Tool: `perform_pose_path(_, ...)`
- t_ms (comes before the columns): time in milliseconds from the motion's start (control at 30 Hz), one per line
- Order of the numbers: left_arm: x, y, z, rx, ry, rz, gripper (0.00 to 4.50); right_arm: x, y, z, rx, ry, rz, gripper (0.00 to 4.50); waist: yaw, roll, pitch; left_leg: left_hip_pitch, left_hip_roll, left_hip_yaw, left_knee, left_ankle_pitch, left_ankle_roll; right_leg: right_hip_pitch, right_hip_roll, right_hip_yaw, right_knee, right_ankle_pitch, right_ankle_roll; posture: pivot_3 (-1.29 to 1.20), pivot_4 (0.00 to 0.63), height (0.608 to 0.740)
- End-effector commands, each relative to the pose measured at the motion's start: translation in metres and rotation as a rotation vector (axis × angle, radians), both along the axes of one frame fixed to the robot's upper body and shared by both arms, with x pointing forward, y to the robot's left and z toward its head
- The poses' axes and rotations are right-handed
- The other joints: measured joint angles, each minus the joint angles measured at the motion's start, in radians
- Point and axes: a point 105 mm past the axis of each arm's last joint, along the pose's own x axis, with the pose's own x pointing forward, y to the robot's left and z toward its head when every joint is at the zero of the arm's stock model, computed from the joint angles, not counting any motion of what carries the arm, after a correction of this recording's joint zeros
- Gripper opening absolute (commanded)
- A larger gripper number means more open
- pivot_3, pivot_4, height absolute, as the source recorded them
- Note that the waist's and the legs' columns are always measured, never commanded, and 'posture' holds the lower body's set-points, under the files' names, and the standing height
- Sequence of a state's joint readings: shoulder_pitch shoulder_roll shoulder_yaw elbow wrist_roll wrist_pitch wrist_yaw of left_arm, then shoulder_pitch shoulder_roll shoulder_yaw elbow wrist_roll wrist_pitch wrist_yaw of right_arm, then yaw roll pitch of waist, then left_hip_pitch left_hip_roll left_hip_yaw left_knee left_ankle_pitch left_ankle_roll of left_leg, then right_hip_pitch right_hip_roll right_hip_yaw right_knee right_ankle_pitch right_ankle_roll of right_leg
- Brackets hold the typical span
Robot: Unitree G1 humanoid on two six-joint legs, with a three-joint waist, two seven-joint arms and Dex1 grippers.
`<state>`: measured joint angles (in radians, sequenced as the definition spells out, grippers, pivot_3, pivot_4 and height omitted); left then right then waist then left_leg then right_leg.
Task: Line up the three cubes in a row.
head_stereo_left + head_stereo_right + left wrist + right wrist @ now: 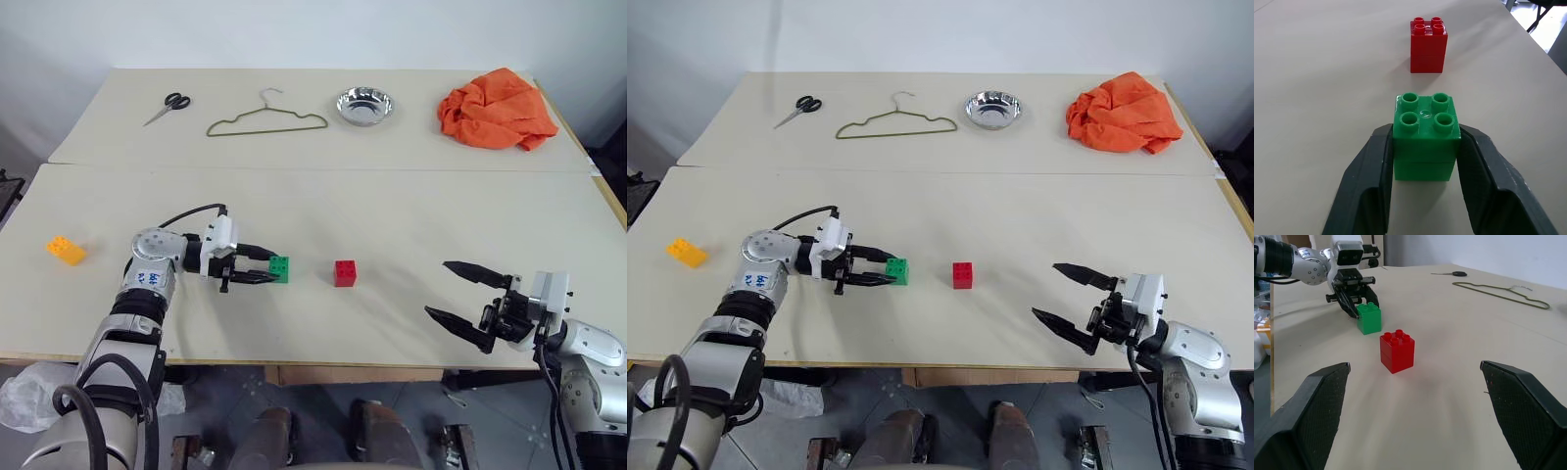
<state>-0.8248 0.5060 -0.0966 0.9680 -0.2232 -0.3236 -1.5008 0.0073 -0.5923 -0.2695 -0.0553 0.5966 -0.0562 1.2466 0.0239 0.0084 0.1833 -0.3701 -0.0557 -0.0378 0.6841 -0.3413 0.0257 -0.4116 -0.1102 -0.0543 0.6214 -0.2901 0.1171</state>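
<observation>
Here, on the near half of a pale beige tabletop (392,206), the robot's left gripper (257,265) is bracketing a small green plastic studded cube (280,268), which is sitting upright on the surface; the wrist view shows the two black fingers (1371,181) lying flat against the green cube's opposite sides, though whether they are gripping or just letting go cannot be told. A small red plastic studded cube (345,273) is standing near it toward the right, apart by a gap, so these two appear to be forming the start of a row along the table's near part. The orange-yellow plastic studded block (66,251) is lying well apart at the far left, near the table's left edge, out of line with the others; bringing it in beside the green cube looks to be the main work left, which suggests the task is roughly two thirds along. The right gripper (462,295) is hovering over the near right of the table with its fingers spread wide and holding nothing. On the farther table section, black-handled scissors (168,106), an olive wire clothes hanger (265,121), a shiny round metal bowl (364,106) and a crumpled orange cloth (498,110) are lying well away from the cubes.
</observation>
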Motion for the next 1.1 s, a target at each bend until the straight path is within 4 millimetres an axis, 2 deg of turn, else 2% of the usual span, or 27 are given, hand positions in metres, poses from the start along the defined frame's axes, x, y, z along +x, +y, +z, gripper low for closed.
perform_pose_path(33, 0.001, 0.004, 0.012, -0.001, -0.035, -0.015, 3.39, 0.000, 0.009, 0.012, 0.000, -0.034, 0.073, 4.50, 0.000, 0.000, 0.000, 0.000, 0.000, 0.000, 0.000, 0.000, 0.000, 0.000, 0.000, 0.000, 0.000, 0.000, 0.000, 0.00, 0.150, 0.740)
perform_pose_path(167, 0.001, 0.024, 0.032, -0.080, -0.099, 0.078, 4.45, 0.005, 0.022, 0.020, 0.023, -0.053, 0.135, 4.50, -0.006, -0.001, 0.000, 0.000, 0.001, 0.000, 0.000, 0.000, 0.000, -0.001, 0.000, 0.000, 0.000, 0.000, 0.000, 0.00, 0.150, 0.740)
perform_pose_path(233, -0.005, 0.040, 0.043, -0.128, -0.135, 0.150, 4.45, 0.008, 0.032, 0.025, 0.037, -0.064, 0.184, 4.50, -0.019, -0.001, 0.000, 0.000, 0.002, 0.000, 0.000, 0.000, 0.000, -0.001, -0.001, 0.001, 0.000, 0.000, 0.000, 0.00, 0.150, 0.740)
perform_pose_path(333, -0.027, 0.068, 0.057, -0.193, -0.200, 0.295, 4.45, 0.010, 0.051, 0.033, 0.067, -0.093, 0.274, 4.50, -0.035, -0.001, 0.000, 0.000, 0.004, -0.001, -0.001, -0.001, -0.002, -0.002, -0.003, 0.005, -0.001, 0.000, -0.001, 0.00, 0.150, 0.740)
perform_pose_path(433, -0.053, 0.102, 0.079, -0.355, -0.228, 0.548, 4.45, 0.010, 0.073, 0.043, 0.109, -0.127, 0.369, 4.50, -0.049, -0.001, 0.001, -0.001, 0.006, -0.003, -0.001, -0.001, -0.003, -0.002, -0.003, 0.008, -0.001, -0.001, -0.002, 0.00, 0.150, 0.740)
perform_pose_path(500, -0.068, 0.121, 0.081, -0.395, -0.245, 0.711, 4.45, 0.009, 0.083, 0.047, 0.133, -0.141, 0.416, 4.50, -0.041, -0.002, 0.001, -0.001, 0.006, -0.005, -0.001, -0.002, -0.004, -0.001, -0.004, 0.007, -0.001, -0.002, -0.003, 0.00, 0.150, 0.740)
perform_pose_path(567, -0.093, 0.159, 0.071, -0.440, -0.290, 0.990, 4.45, 0.005, 0.098, 0.050, 0.141, -0.159, 0.497, 4.50, -0.031, -0.001, 0.001, 0.000, 0.006, -0.007, -0.001, -0.001, -0.004, 0.001, -0.004, 0.006, -0.001, -0.002, -0.003, 0.00, 0.150, 0.740)
perform_pose_path(633, -0.118, 0.189, 0.062, -0.489, -0.340, 1.222, 4.45, 0.001, 0.108, 0.050, 0.135, -0.170, 0.555, 4.50, -0.027, 0.000, 0.000, 0.002, 0.006, -0.005, -0.002, -0.002, -0.003, 0.002, -0.004, 0.008, -0.003, -0.002, -0.003, 0.00, 0.150, 0.740)
perform_pose_path(700, -0.155, 0.226, 0.055, -0.574, -0.469, 1.535, 4.45, 0.001, 0.114, 0.053, 0.130, -0.185, 0.581, 4.50, -0.025, 0.000, 0.000, 0.001, 0.006, -0.005, -0.002, -0.003, -0.004, 0.001, -0.004, 0.007, -0.004, -0.002, -0.003, 0.00, 0.150, 0.740)
perform_pose_path(767, -0.192, 0.248, 0.038, -0.598, -0.522, 1.775, 4.45, 0.005, 0.116, 0.060, 0.146, -0.201, 0.568, 4.50, -0.021, -0.005, 0.000, 0.001, 0.006, -0.005, -0.002, -0.003, -0.003, 0.002, -0.004, 0.007, -0.009, -0.002, -0.003, 0.00, 0.150, 0.740)
perform_pose_path(833, -0.220, 0.259, 0.025, -0.639, -0.525, 1.940, 4.45, 0.008, 0.116, 0.063, 0.149, -0.207, 0.561, 4.50, -0.010, -0.009, -0.002, 0.001, 0.006, -0.006, -0.002, -0.003, -0.004, 0.002, -0.003, 0.005, -0.009, -0.002, -0.003, 0.00, 0.150, 0.740)
perform_pose_path(933, -0.248, 0.268, 0.000, -0.672, -0.477, 2.101, 4.45, 0.011, 0.115, 0.060, 0.137, -0.200, 0.566, 4.50, 0.006, -0.014, -0.004, 0.002, 0.005, -0.006, -0.001, -0.004, -0.004, 0.004, -0.004, 0.005, -0.010, -0.002, -0.003, 0.00, 0.150, 0.740)
perform_pose_path(1033, -0.247, 0.261, -0.021, -0.644, -0.402, 2.130, 4.45, 0.014, 0.116, 0.058, 0.131, -0.198, 0.577, 4.50, 0.006, -0.014, -0.004, 0.002, 0.005, -0.006, -0.001, -0.005, -0.003, 0.004, -0.005, 0.006, -0.011, -0.001, -0.003, 0.00, 0.150, 0.740)
perform_pose_path(1100, -0.232, 0.253, -0.024, -0.655, -0.376, 2.102, 4.45, 0.014, 0.117, 0.058, 0.126, -0.197, 0.585, 4.50, 0.005, -0.014, -0.004, 0.002, 0.005, -0.006, -0.001, -0.005, -0.003, 0.004, -0.004, 0.005, -0.011, -0.001, -0.003, 0.00, 0.150, 0.740)
